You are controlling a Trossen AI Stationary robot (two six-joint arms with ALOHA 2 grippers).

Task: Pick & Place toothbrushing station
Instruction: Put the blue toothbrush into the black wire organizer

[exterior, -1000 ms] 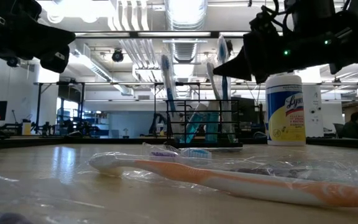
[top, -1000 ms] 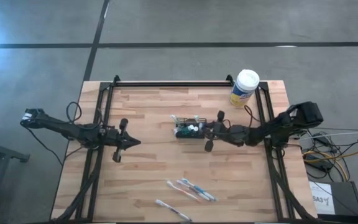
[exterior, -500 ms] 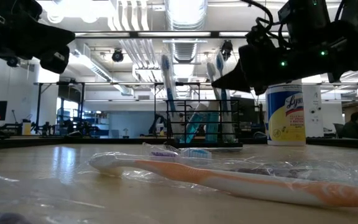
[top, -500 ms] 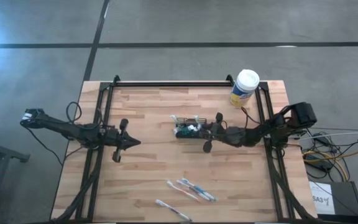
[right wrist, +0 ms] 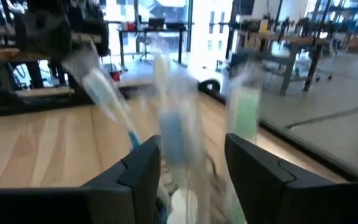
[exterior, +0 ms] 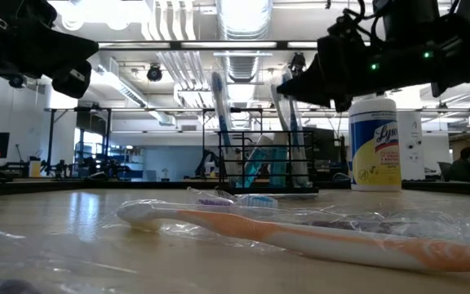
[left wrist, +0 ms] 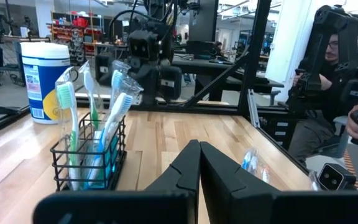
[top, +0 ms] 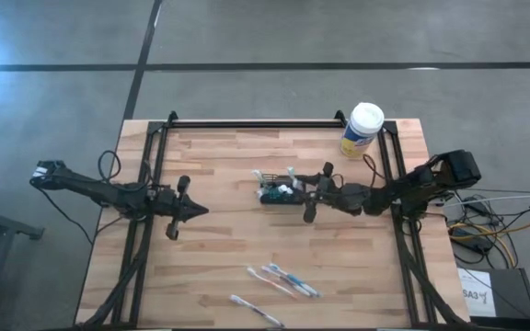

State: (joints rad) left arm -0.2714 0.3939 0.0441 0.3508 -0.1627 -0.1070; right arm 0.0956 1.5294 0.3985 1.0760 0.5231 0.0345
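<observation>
Toothbrushing station [top: 279, 191] upright mid-table, long axis left-right; right gripper [top: 313, 195] spread, apparently holding nothing; left gripper [top: 191, 211] closed, empty.

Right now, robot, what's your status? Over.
Right end effector open, at the toothbrush caddy, fingers around a wrapped toothbrush. Left end effector shut, waiting over the table's left side. Wipes canister clear behind. Over.

Wooden table [top: 219, 165] bears caddy [top: 279, 192], canister [top: 361, 130], wrapped toothbrushes [top: 282, 279].
</observation>
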